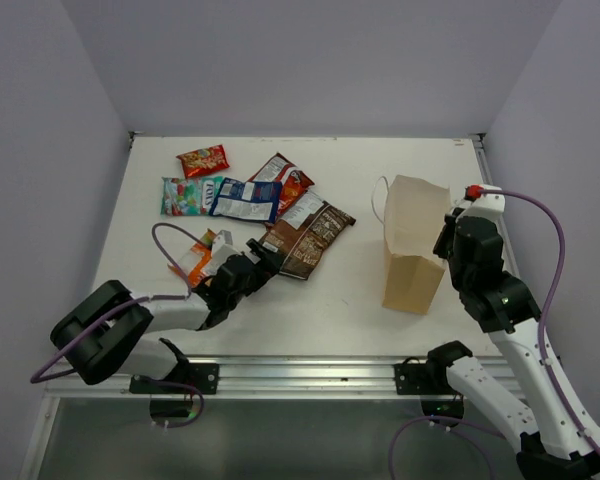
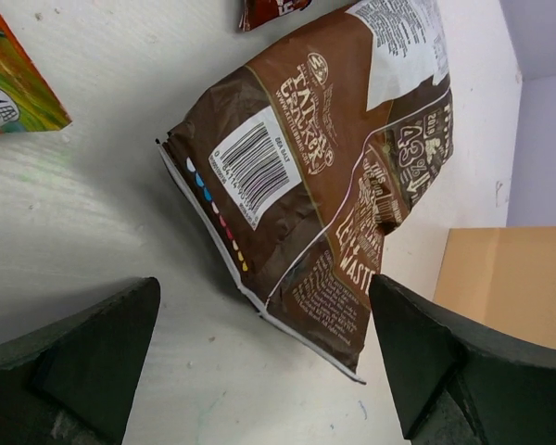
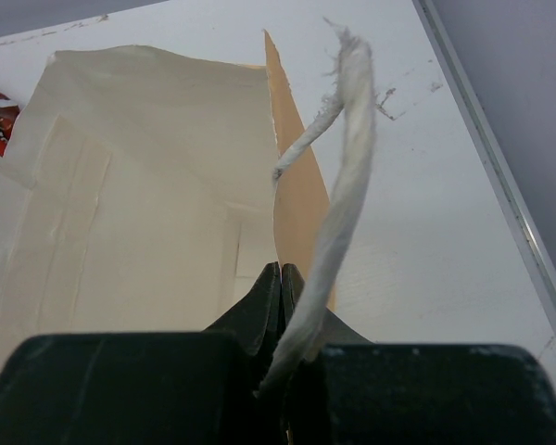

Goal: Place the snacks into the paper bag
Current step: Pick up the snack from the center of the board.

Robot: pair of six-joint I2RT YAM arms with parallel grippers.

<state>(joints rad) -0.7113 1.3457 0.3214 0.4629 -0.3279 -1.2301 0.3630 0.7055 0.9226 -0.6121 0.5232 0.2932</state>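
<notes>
White tabletop (image 1: 340, 300): left fingers (image 2: 74, 362) wide by brown "43%" packet (image 2: 324, 167), right fingers (image 3: 264, 306) clamp paper bag (image 3: 139, 185).

White counter (image 1: 340, 300) with a loose cluster of snack packets (image 1: 245, 200) lying flat on its left half; a tan paper bag (image 1: 412, 262) stands upright at right.

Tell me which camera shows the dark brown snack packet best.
The left wrist view: the dark brown packet lies mid-frame, with its barcode and print readable. The top external view shows it whole but small. The right wrist view does not show it at all, mainly the paper bag.
</notes>
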